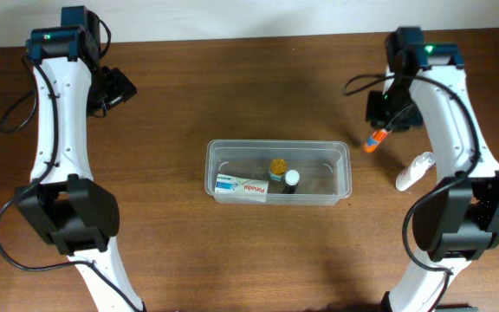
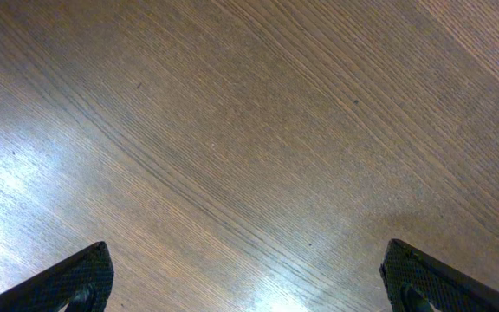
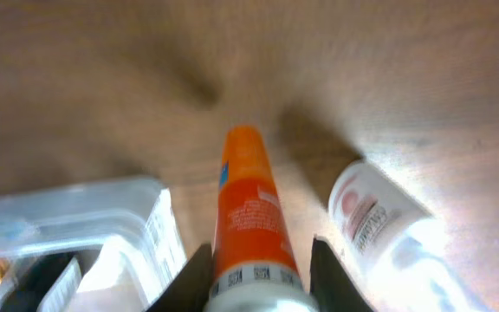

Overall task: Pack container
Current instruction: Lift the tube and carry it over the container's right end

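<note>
The clear plastic container sits mid-table and holds a white box, a small yellow bottle and a dark bottle with a white cap. Its corner shows at the lower left of the right wrist view. My right gripper is shut on an orange tube, held to the right of the container; the tube's orange tip shows from overhead. My left gripper is open and empty over bare wood at the far left.
A white bottle lies on the table right of the container, also seen in the right wrist view. The wooden table's back edge meets a white wall at the top.
</note>
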{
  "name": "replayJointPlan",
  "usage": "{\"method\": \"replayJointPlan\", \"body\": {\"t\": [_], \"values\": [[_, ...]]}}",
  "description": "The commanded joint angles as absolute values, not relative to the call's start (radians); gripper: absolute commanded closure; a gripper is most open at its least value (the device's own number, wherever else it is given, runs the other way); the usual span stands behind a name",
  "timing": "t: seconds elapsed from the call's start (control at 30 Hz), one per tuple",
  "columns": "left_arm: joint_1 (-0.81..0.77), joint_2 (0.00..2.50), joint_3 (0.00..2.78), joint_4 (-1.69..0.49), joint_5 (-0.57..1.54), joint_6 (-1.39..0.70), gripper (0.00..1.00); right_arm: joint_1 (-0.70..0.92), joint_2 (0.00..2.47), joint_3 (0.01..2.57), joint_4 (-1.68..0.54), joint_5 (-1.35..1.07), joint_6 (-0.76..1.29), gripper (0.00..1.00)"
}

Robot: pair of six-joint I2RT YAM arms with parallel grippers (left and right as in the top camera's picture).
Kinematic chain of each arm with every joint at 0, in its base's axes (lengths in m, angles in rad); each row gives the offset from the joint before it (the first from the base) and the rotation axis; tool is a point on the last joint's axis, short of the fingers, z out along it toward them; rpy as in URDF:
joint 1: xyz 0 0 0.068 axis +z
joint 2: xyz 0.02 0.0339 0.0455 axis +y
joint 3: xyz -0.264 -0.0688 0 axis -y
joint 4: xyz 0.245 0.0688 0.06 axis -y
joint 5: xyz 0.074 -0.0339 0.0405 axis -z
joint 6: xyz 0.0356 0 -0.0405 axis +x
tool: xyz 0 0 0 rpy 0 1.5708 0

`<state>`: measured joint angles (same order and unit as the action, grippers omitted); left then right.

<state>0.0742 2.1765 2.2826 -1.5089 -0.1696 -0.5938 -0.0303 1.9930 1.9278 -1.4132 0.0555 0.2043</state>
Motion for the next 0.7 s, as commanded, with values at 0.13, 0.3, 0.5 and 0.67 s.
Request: {"method": "replayJointPlan", "body": {"t": [0.13,0.3,0.5,0.67], "values": [[0.077,2.148,2.293,-1.512,-0.181,-0.582,0.01,-0.023,1.991,2.199,-1.557,0.057,0.195,0.8],[0.077,2.148,2.293,-1.512,-0.181,-0.582,0.01,0.001,1.991,2.321,-1.656,0.053,0.195,0.8],[0.077,2.148,2.293,-1.512,-0.181,-0.582,0.01,0.035,1.984,2.35,-1.699,-0.054,0.153,0.8],[0.077,2.148,2.293,-1.512,-0.181,-0.582,0.01,0.076,1.983,2.35,-1.699,-0.151,0.154,0.8]]}}
